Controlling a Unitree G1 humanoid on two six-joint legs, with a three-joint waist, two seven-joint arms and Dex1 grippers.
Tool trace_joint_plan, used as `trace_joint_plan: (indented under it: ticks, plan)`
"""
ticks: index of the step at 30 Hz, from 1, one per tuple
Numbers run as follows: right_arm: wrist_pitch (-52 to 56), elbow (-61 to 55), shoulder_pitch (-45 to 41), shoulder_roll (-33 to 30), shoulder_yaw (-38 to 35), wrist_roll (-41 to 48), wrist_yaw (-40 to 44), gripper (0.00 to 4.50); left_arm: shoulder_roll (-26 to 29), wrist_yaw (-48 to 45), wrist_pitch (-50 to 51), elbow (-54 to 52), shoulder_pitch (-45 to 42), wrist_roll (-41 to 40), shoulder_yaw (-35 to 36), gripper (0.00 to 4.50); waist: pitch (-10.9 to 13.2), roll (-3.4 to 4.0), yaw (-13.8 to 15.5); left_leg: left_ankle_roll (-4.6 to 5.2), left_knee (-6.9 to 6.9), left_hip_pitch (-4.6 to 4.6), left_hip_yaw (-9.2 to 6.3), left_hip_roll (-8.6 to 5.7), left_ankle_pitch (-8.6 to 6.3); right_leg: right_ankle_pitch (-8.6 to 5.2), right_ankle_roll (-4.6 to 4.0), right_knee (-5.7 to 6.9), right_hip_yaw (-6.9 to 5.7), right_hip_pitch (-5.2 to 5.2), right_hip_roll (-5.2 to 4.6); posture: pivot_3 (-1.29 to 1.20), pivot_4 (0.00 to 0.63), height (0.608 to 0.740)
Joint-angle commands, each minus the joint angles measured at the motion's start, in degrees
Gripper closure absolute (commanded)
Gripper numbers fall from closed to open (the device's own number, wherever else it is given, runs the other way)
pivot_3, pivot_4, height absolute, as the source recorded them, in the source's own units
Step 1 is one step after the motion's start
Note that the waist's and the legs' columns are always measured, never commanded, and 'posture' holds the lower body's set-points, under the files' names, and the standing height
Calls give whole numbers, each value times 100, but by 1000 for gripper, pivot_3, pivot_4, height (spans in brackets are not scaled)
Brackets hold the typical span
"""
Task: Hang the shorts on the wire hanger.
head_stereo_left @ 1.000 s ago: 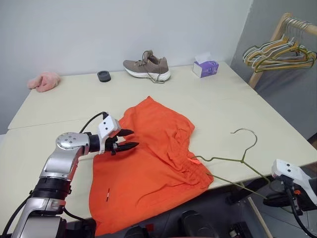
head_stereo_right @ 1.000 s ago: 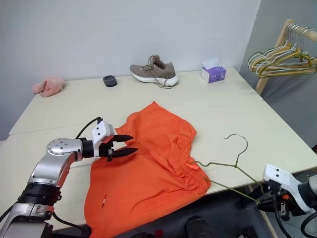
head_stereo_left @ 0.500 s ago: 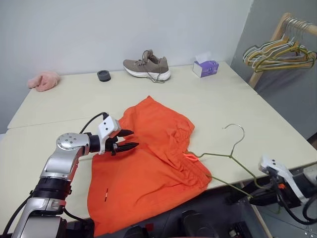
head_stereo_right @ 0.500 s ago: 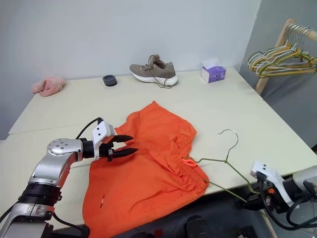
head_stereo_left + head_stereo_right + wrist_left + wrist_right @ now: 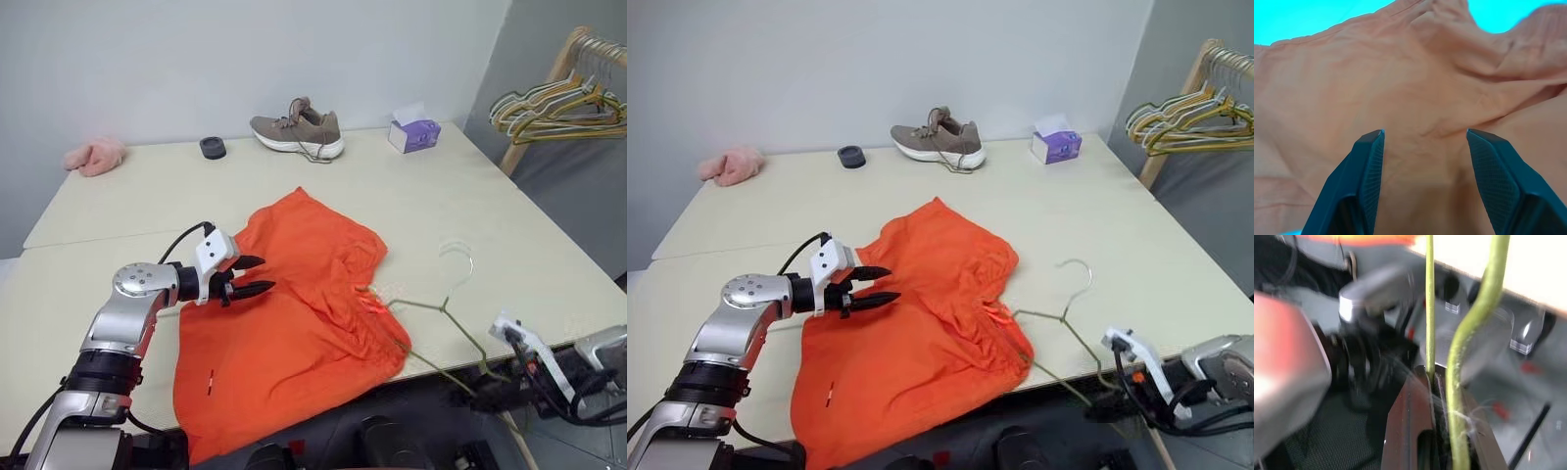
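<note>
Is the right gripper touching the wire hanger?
Touching. In the right wrist view, the right gripper has its fingers shut on the thin wire of the wire hanger.

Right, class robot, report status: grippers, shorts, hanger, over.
Left gripper open above shorts. Right gripper shut on wire hanger. Hanger end inside waistband. Nothing blocking.

Bare lab, table, hanger rack
</note>
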Motion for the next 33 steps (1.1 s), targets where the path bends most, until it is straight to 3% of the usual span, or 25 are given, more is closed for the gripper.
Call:
trace_joint_plan:
  ticks: [1,5,14,17,20,23,26,28,33]
  plan:
    - [317,48,-323,340,-215,269,-328,4500,23,-53,7,-283,14,-108,86,1691,0,-2,-40,0,1,2,2,1,0,0,0,0,2,1,0,-263,65,740]
    - [1010,550,-840,1023,-394,201,-1067,4500,15,-38,19,-265,-37,-117,118,1691,-1,-2,-65,0,2,6,3,1,0,4,2,3,4,3,-1,-261,63,740]
    - [1106,2075,-1986,2366,-1319,2076,-3473,4500,-13,43,30,-266,-74,-149,174,1691,1,1,-61,1,1,-2,3,0,0,4,2,2,6,-1,2,-263,64,740]
    - [1106,1932,-2169,2235,-1449,2709,-3558,4500,-21,120,6,-214,-111,-140,210,1691,6,8,-58,3,1,-3,6,-2,0,3,3,2,8,-2,2,-266,65,740]
    - [1106,1098,-1881,1620,-1079,3063,-3083,4500,-52,230,-23,-134,-168,-140,266,1691,6,9,-37,4,-2,-4,1,0,-2,2,4,0,3,-2,4,-264,65,740]
    - [767,-268,-1263,594,-429,2620,-2159,4500,-60,266,-6,-114,-190,-156,296,1691,8,13,6,10,-4,-8,-2,0,-9,-7,18,0,-1,-5,2,-266,66,740]
    - [-54,-705,-748,-136,115,1799,-1537,4500,-62,266,16,-113,-187,-160,325,1691,7,11,46,9,-2,-11,-2,2,-20,-11,23,-6,-2,-7,-1,-264,67,740]
    - [-376,-478,-664,-178,292,1384,-1541,4500,-58,272,30,-121,-178,-169,338,1691,8,8,21,11,0,-6,13,0,-21,-11,23,-8,2,-7,-8,-263,67,740]
    - [31,441,-1090,524,132,1303,-2066,4500,-38,270,35,-128,-157,-180,342,1691,8,5,-41,16,10,3,24,-2,-19,3,27,-6,8,1,-12,-263,67,740]
